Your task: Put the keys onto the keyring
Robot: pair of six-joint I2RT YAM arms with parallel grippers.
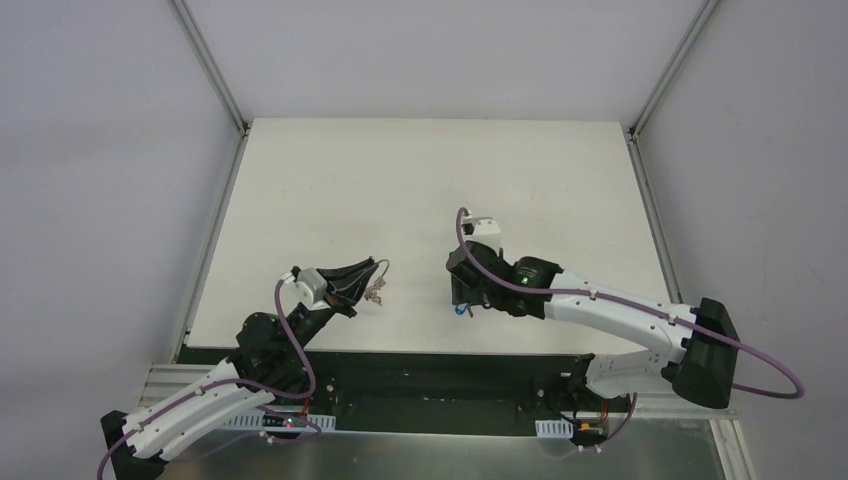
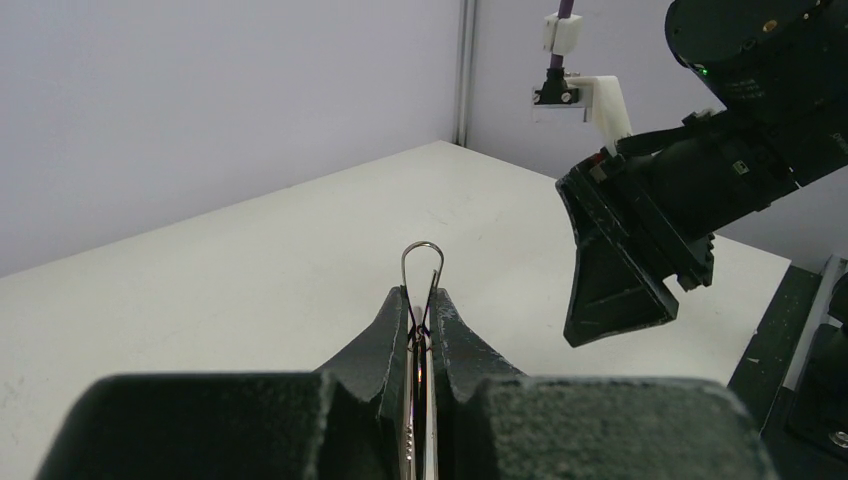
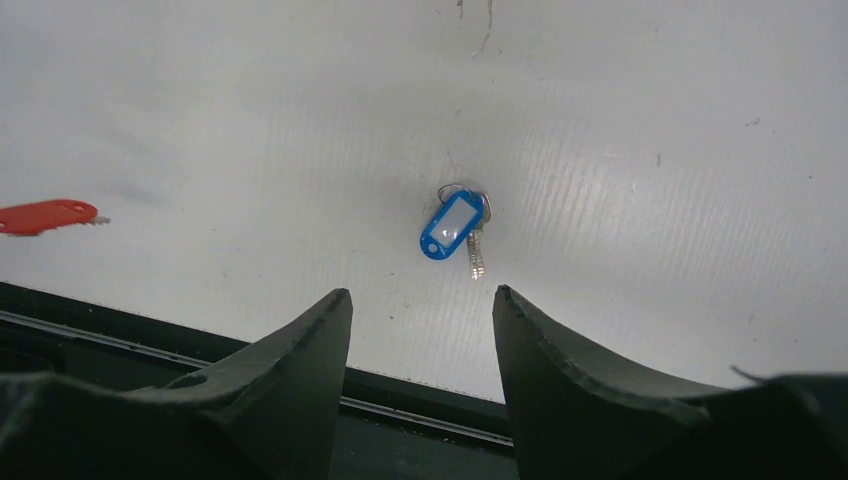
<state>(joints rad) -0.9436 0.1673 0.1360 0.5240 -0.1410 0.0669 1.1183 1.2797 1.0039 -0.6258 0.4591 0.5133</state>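
The black two-finger left gripper (image 2: pixel 422 300) is pinching the thin silver metal keyring (image 2: pixel 423 262) edge-on between its closed fingers, holding it above the white table (image 1: pixel 430 170) with the loop sticking out past the tips. The small key with the red plastic head (image 3: pixel 45 216) is hanging in the air at the left of the right wrist view. The small silver key with the oblong blue plastic head (image 3: pixel 452 226) is lying well apart from it, and the right gripper (image 3: pixel 420 300) is hovering over that key with its fingers spread wide, gripping nothing.
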